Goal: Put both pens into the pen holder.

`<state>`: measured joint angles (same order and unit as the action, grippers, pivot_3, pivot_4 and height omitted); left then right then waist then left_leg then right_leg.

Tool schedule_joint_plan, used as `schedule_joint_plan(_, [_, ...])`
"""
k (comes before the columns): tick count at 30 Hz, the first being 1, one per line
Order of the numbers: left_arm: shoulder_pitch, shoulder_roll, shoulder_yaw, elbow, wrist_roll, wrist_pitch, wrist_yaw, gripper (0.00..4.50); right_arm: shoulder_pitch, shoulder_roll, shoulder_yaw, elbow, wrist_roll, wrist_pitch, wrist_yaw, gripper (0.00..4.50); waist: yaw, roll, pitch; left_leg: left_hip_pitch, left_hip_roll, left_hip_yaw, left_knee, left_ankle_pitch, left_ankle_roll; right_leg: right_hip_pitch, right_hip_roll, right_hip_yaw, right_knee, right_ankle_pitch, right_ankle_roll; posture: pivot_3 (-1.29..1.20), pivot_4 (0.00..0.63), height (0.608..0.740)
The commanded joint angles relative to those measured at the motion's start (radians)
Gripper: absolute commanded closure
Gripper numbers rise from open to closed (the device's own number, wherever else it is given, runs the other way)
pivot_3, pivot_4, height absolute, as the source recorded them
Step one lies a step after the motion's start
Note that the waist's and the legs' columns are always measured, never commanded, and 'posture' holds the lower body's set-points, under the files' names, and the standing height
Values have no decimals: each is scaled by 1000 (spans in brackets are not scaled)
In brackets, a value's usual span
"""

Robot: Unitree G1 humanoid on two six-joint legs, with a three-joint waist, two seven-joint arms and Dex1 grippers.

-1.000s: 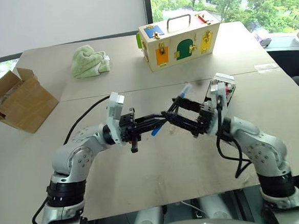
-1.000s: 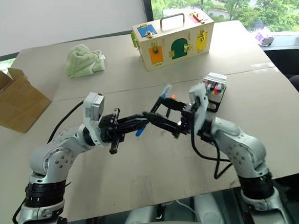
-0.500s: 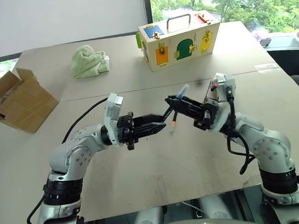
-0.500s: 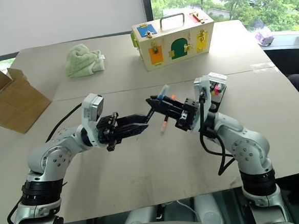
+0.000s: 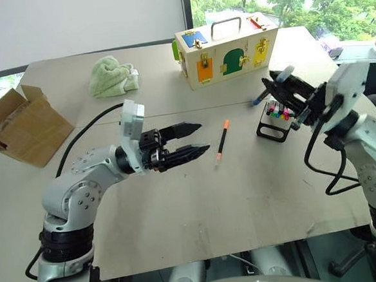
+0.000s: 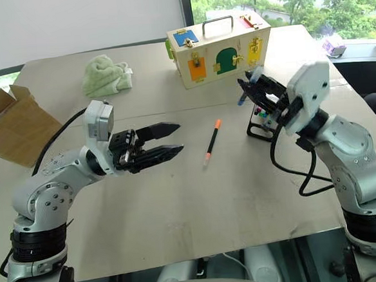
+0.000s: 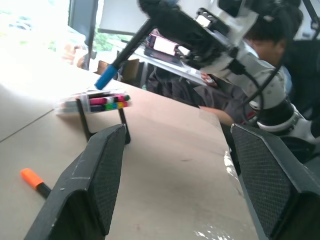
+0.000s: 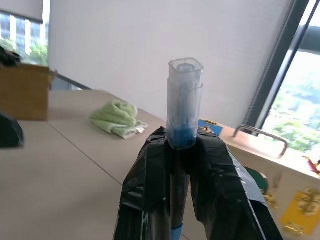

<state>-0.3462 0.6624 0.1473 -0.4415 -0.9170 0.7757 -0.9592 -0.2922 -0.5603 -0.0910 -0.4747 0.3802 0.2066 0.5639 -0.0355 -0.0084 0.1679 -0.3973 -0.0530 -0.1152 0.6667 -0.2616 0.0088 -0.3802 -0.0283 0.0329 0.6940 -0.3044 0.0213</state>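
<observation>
Your bench (image 5: 199, 205) carries an orange-capped pen (image 5: 221, 141) lying flat near its middle, the pen holder (image 5: 275, 118) just beyond it, plus a wooden latch box (image 5: 227, 48), green cloth (image 5: 112, 77) and cardboard box (image 5: 20, 125).

Matt beige tabletop (image 5: 199, 205), smooth. Right tool (image 5: 281, 89) with matt black taped fingers (image 8: 220, 190) clamps a pen with translucent plastic end (image 8: 184, 105). Beyond it: painted wooden box (image 5: 223, 48), brass latches; fluffy green cloth (image 5: 111, 76).

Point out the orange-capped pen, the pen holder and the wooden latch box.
orange-capped pen (image 5: 221, 142): left eye view, middle of its black barrel.
pen holder (image 5: 265, 131): left eye view, black frame at its base.
wooden latch box (image 5: 224, 51): left eye view, front face.
</observation>
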Motion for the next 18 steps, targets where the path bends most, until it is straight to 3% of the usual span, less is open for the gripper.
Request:
schedule_joint_plan(1, [-30, 41, 1, -68, 10, 16, 51, 1062, 18, -20, 16, 104, -205, -294, 10, 4387, 0, 0, 0, 0, 0, 1, 0, 0, 0, 0, 0, 1, 0, 0, 0, 0, 150, 740])
schedule_joint_plan(7, [-22, 56, 31, -130, -7, 57, 179, 1062, 19, -30, 40, 317, -386, -594, -17, 4387, -1, 0, 0, 2, 1, 3, 0, 0, 0, 0, 1, 3, 2, 0, 0, 0, 150, 740])
schedule_joint_plan(18, [-9, 79, 36, -193, -38, 86, 281, 1062, -8, -18, 62, 471, -471, -753, -58, 4387, 0, 0, 0, 2, 1, 4, 1, 0, 0, 0, 2, 4, 2, 0, 0, 0, 150, 740])
